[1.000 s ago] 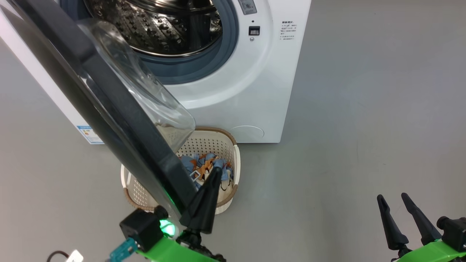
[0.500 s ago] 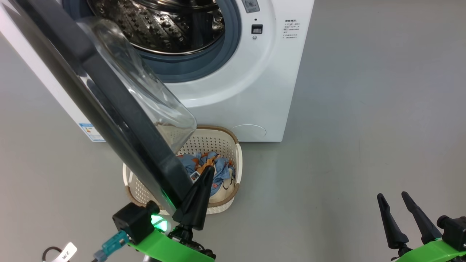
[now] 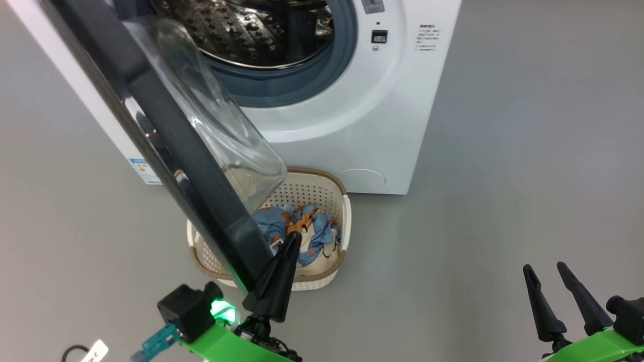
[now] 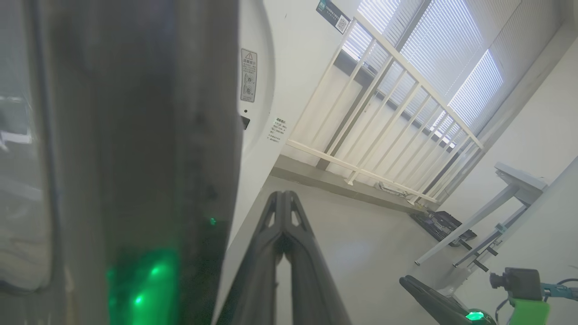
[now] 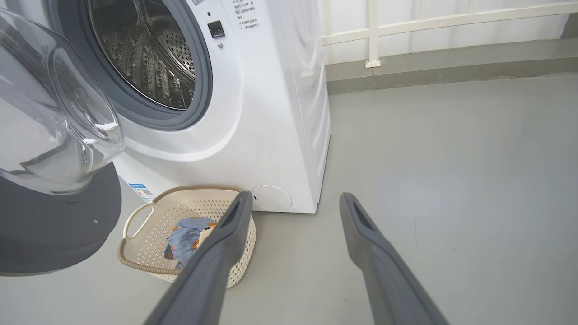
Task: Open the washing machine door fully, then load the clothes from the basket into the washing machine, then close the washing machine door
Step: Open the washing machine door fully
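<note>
The washing machine (image 3: 352, 125) carries a few lines of small dark print on its front to the right of the drum opening (image 3: 427, 37), too small to read, and a small blue label (image 3: 143, 171) at its low left corner, also illegible. In the left wrist view a grey warning sticker (image 4: 249, 75) with a triangle sign sits on the machine's front, and a dark sticker with a QR code (image 4: 334, 10) sits there too, near the edge. The washing machine door (image 3: 166, 136) stands swung out on the left, with its glass bowl over the basket (image 3: 347, 221). The basket sits on the floor against the machine's front, with the clothes (image 3: 307, 231) inside. The left gripper (image 3: 293, 237) reaches up just beside the door's lower edge, fingers pressed together on nothing; whether it touches the rim cannot be told. The right gripper (image 3: 544, 266) rests low on the right, well apart, fingers spread wide and empty.
</note>
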Motion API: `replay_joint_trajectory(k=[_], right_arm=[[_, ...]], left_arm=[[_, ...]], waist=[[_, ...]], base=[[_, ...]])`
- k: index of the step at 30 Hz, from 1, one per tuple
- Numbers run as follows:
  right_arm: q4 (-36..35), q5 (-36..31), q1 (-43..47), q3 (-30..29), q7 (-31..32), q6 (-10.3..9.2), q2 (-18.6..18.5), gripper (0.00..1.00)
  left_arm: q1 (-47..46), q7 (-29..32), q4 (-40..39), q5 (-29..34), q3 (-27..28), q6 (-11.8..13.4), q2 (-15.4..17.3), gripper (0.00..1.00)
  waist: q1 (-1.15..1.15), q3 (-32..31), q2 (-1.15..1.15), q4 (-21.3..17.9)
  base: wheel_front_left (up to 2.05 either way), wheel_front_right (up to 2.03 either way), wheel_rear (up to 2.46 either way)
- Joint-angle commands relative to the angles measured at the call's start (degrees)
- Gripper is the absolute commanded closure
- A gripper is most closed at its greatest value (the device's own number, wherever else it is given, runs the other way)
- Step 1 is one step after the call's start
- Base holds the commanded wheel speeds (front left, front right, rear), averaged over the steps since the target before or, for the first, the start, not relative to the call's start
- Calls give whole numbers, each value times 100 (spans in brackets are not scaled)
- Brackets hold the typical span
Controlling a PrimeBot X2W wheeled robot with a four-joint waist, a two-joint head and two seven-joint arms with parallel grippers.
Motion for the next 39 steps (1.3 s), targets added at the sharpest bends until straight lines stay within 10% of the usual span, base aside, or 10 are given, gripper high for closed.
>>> replay_joint_trajectory(k=[1,39], right_arm=[[-150,-78,-178,116,-69,9,-122,0],[-199,16,-26,176,-69,9,-270,0]], left_arm=[[-32,-38,-75,-19,498,95,192,100],[701,-38,-406,483,1352,357,192,100]], waist=[[0,3,0,94],[0,-131,0,1520]], base=[[0,0,0],[0,0,0]])
